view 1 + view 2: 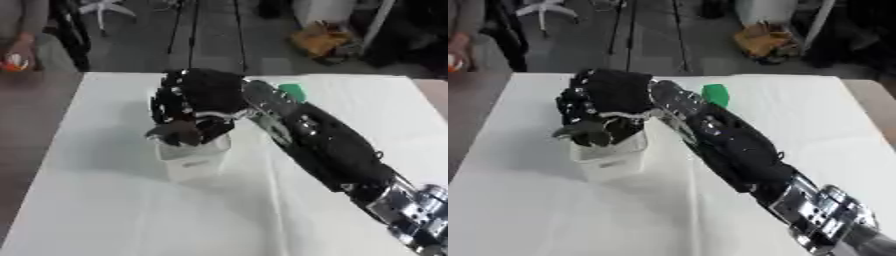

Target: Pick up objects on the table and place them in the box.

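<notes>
Right hand: seen over the open top of the box, its black back turned up toward the camera, fingers curled downward into or just above the opening; whether anything is held inside the curl cannot be told, since the fingertips are blurred and dark against the box mouth.
Right arm: stretched in from the lower right corner, running diagonally up and to the left across the table; black along the forearm, silver at the joint near the corner.
Box: a small white container, upright on the table left of centre; its front wall and lower part are visible, its rim largely covered by the hand.
Green object: a small green shape lying on the table behind the arm, toward the far edge, partly hidden by the wrist; its form cannot be made out.
Table: covered in white cloth, shown slightly askew, with a fold line running down toward the near edge.
Left hand: not seen in either view.
</notes>
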### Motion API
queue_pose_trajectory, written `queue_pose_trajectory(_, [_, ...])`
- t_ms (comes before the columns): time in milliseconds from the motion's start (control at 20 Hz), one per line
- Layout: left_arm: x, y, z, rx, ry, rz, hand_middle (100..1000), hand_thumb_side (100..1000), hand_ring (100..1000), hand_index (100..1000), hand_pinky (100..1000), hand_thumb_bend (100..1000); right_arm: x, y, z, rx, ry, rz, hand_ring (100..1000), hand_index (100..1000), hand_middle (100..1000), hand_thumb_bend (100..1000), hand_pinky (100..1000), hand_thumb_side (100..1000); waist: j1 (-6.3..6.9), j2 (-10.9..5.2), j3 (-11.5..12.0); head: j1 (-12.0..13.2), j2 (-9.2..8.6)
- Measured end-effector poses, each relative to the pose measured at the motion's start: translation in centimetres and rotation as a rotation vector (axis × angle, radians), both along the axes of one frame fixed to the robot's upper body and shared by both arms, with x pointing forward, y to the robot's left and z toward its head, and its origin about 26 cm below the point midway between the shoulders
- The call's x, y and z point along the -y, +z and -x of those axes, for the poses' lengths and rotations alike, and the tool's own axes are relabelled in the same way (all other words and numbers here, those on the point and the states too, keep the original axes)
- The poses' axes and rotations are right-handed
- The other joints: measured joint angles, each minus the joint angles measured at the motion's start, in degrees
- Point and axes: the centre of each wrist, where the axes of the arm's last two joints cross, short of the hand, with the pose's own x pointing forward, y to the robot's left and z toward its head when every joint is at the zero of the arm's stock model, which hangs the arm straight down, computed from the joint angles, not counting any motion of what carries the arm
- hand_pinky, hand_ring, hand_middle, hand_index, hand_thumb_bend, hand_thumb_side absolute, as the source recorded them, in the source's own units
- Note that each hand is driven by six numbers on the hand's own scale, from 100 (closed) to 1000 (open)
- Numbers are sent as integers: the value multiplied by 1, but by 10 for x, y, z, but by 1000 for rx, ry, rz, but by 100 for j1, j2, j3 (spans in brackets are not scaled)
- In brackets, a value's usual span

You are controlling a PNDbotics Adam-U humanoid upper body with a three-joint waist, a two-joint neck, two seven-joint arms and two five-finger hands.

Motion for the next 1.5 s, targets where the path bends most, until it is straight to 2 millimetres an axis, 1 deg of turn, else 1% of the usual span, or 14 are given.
queue_pose_trajectory(100, [0, 0, 0, 0, -2, 1, 982, 1000, 939, 930, 542, 473, 4, 2, -4, -9, -30, 8, 733, 881, 800, 441, 712, 330, 0, 0, 13, -10, -1])
queue_pose_trajectory(250, [1, 0, 0, 0, -5, 5, 982, 1000, 939, 930, 542, 473, 11, 2, -11, -13, -76, 18, 735, 881, 802, 441, 713, 331, 0, 0, 31, -12, -2])
queue_pose_trajectory(450, [2, -1, 0, -1, -8, 7, 982, 1000, 938, 930, 542, 474, 18, -5, -17, -13, -116, 30, 739, 881, 804, 441, 715, 330, 0, 0, 38, -12, -3])
queue_pose_trajectory(650, [2, -1, 0, -1, -9, 7, 982, 1000, 938, 930, 541, 474, 24, -9, -20, -3, -134, 21, 722, 877, 787, 440, 710, 305, 3, 0, 36, -11, -16])
queue_pose_trajectory(900, [3, -1, 0, -1, -9, 7, 981, 1000, 938, 929, 540, 474, 30, -8, -21, 9, -142, -20, 702, 877, 769, 438, 703, 291, 22, 0, -16, 0, -44])
queue_pose_trajectory(1000, [2, -1, 0, -1, -9, 7, 981, 1000, 938, 929, 539, 474, 39, -10, -21, 4, -163, -39, 695, 877, 762, 439, 700, 291, 25, 0, -56, 20, -45])
queue_pose_trajectory(1150, [2, -1, 0, -3, -6, 8, 981, 1000, 938, 929, 539, 474, 61, -12, -21, -10, -212, -70, 694, 877, 760, 439, 700, 293, 27, 0, -129, 59, -46])
queue_pose_trajectory(1250, [2, -1, 0, -4, -5, 8, 981, 1000, 938, 929, 539, 474, 71, -12, -21, -15, -234, -83, 694, 878, 760, 439, 700, 294, 32, 0, -135, 75, -46])
queue_pose_trajectory(1300, [2, -1, 0, -4, -5, 8, 981, 1000, 936, 929, 538, 474, 73, -11, -21, -14, -238, -89, 726, 901, 782, 449, 729, 348, 32, 0, -136, 80, -46])
queue_pose_trajectory(1400, [1, -2, 0, -6, -2, 9, 981, 1000, 936, 929, 538, 474, 83, -15, -20, -28, -270, -102, 726, 901, 782, 449, 729, 348, 32, -2, -195, 108, -46])
queue_pose_trajectory(1450, [1, -2, 0, -6, -1, 9, 979, 1000, 934, 928, 537, 474, 92, -18, -19, -38, -295, -107, 731, 925, 789, 454, 739, 363, 32, -2, -230, 122, -46])
queue_pose_trajectory(1500, [1, -2, 0, -6, 0, 10, 978, 1000, 933, 929, 536, 474, 101, -19, -17, -46, -324, -114, 752, 939, 808, 451, 760, 400, 32, -2, -250, 143, -46])
